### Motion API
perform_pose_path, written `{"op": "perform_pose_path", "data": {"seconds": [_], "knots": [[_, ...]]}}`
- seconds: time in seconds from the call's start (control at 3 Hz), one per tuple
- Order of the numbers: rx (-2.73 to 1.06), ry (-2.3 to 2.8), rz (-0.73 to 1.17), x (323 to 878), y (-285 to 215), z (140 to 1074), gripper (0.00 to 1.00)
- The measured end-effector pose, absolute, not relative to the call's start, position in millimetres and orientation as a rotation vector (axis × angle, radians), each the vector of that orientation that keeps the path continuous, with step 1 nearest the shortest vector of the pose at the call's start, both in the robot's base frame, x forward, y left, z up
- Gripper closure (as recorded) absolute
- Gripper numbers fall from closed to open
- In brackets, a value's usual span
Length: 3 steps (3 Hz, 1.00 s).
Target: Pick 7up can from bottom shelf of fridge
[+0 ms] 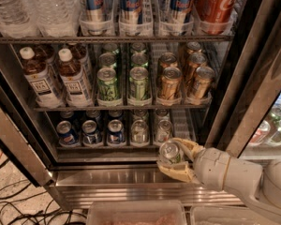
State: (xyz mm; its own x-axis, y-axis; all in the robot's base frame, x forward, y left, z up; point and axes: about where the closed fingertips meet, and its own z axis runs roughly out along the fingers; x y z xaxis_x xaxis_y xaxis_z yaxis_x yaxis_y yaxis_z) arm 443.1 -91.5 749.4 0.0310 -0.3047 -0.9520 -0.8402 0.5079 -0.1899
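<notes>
My gripper point(171, 156) is shut on the 7up can point(169, 152), a small can with a silver top and pale silvery body. It holds the can just in front of the fridge point(19, 150), over the steel front ledge point(112, 177) and clear of the rack. The bottom shelf point(183, 125) behind it has an empty lane at its right end. On the shelf stand blue-and-red cans point(89, 131) at left and pale silvery cans point(139, 131) in the middle. My white arm point(229, 175) comes in from the lower right.
A closed glass door point(264, 74) stands close on the right, its frame beside my arm. The rack above holds green and gold cans point(138, 84) and tea bottles point(42, 81). Clear bins point(136, 213) sit below the ledge. Cables point(11, 198) lie on the floor at left.
</notes>
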Motion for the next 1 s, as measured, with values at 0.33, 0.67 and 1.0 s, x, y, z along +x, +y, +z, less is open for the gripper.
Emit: {"op": "perform_pose_path", "data": {"seconds": [0.33, 0.67, 1.0], "knots": [[-1.108, 1.515, 0.640, 428.2, -76.7, 777.3, 1.00], [-1.170, 1.540, 0.742, 421.6, -62.6, 801.1, 1.00], [-1.217, 1.576, 0.812, 422.4, -47.0, 825.9, 1.00]]}}
